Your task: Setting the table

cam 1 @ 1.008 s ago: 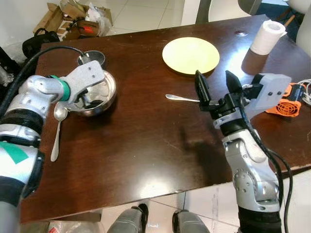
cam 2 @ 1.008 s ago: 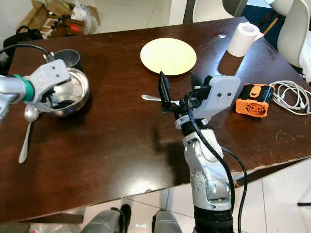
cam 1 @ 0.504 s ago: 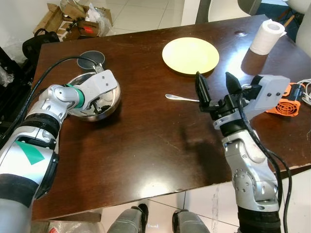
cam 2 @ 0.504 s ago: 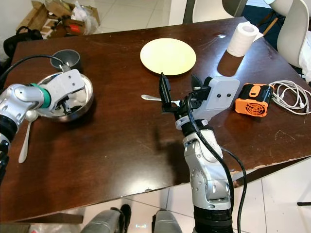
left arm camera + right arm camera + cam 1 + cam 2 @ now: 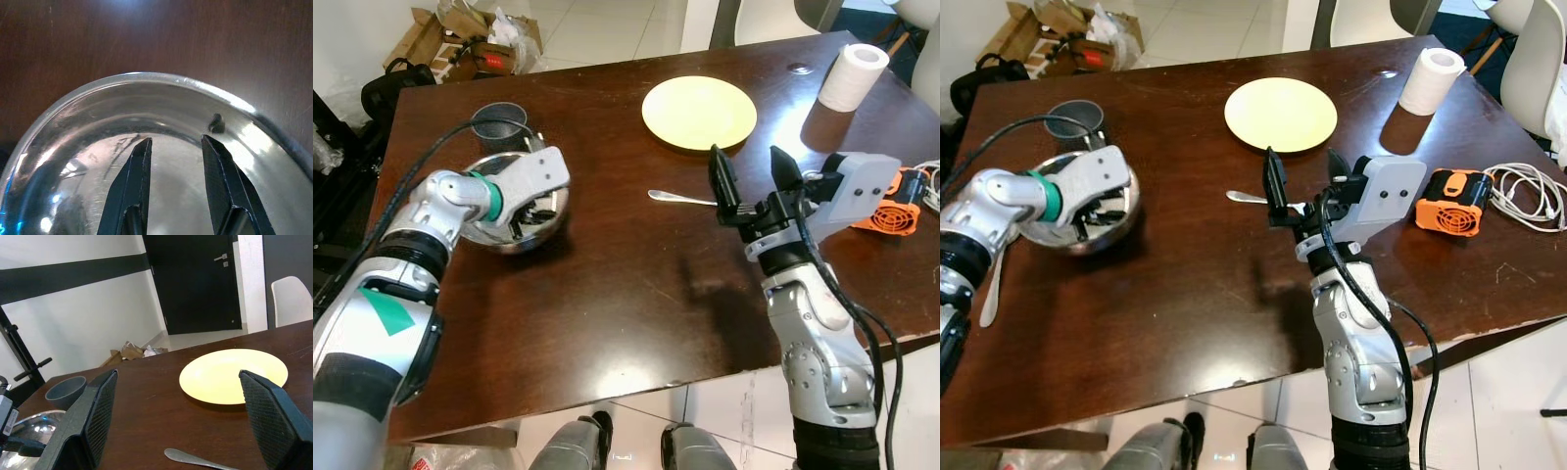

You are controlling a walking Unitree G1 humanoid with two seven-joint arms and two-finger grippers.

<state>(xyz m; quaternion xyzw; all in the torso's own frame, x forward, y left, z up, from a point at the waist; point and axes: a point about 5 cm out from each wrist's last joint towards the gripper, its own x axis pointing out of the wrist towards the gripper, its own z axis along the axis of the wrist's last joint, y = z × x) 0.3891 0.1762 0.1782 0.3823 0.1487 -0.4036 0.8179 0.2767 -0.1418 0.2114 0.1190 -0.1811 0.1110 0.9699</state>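
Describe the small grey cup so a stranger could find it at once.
On the dark wooden table, look to the far corner on the robot's left, where a shiny steel bowl sits. The grey cup stands just behind that bowl, nearer the table's far edge. It is matte, dark grey and much smaller than the gleaming bowl.

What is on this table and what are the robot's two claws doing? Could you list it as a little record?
Table: dark wood
Left gripper: fingers apart, inside the steel bowl
Right gripper: open, raised over the table
Yellow plate: far side, bare
Spoon near the plate: lying flat
Grey cup: behind the bowl
Paper roll: far right corner
Orange device: right edge
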